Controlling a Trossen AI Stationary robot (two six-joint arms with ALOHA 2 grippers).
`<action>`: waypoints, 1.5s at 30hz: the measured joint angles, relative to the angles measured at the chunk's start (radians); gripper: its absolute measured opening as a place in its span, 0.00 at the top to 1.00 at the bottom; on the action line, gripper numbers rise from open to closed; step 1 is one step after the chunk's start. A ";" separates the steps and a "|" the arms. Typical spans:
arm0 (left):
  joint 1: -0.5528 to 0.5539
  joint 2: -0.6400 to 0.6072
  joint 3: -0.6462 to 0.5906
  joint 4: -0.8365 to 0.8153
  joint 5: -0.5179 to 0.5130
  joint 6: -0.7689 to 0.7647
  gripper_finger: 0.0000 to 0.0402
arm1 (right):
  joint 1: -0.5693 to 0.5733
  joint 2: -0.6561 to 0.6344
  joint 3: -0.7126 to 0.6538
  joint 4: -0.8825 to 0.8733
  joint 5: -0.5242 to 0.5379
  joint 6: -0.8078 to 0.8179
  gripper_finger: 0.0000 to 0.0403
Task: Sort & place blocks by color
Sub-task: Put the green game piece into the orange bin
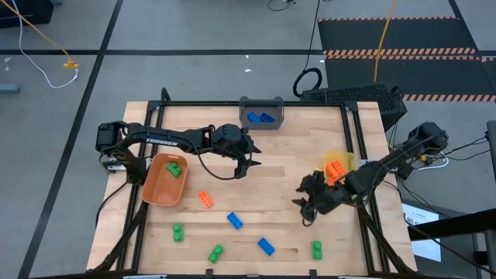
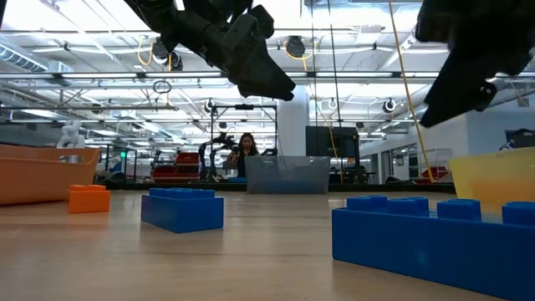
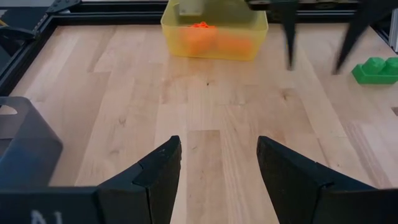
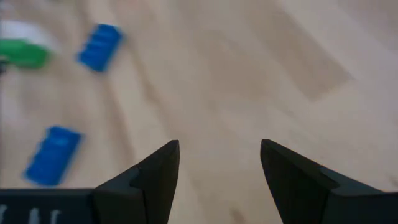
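Grey bin (image 1: 261,112): at the far edge of the table (image 1: 287,155); inside lie blue blocks (image 1: 260,118), two I think, but they sit close together and the count is not sure.
Orange bin (image 1: 161,184): to the left of the grey bin and nearer the front; one green block (image 1: 175,167) lies in it, at its far end.
Yellow bin (image 1: 339,164): to the right of the grey bin and nearer the front, partly under the right arm; it holds orange blocks (image 1: 335,170), number not clear.
Loose orange: one block (image 1: 205,199), in front of the grey bin, just beside the orange bin.
Loose blue: two, one (image 1: 234,221) in front of the grey bin past the orange block, the other (image 1: 266,246) nearer the front edge.
Loose green: three along the front edge, far from the grey bin: one (image 1: 177,232) at the left, one (image 1: 215,253) in the middle, one (image 1: 316,249) at the right.
Left claw (image 1: 246,157): above bare wood in front of the grey bin, between the orange bin and the yellow bin; its fingers (image 3: 155,171) stand apart and hold nothing.
Right claw (image 1: 306,208): in front of the yellow bin, to the right of the grey bin, above bare wood; its fingers (image 4: 155,168) stand wide apart and are empty.
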 joint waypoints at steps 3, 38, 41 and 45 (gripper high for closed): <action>-0.001 0.000 0.000 0.000 0.000 -0.005 0.48 | 0.045 0.000 0.000 0.036 0.001 -0.003 0.47; -0.013 0.000 0.000 -0.002 0.000 0.001 0.48 | 0.082 0.583 0.735 -0.627 -0.199 -0.141 0.47; -0.013 0.000 0.000 -0.006 0.000 0.004 0.48 | 0.091 0.610 0.743 -0.633 -0.232 -0.122 0.47; -0.013 0.000 0.000 -0.006 0.000 0.004 0.48 | 0.114 0.610 0.744 -0.618 -0.235 -0.080 0.47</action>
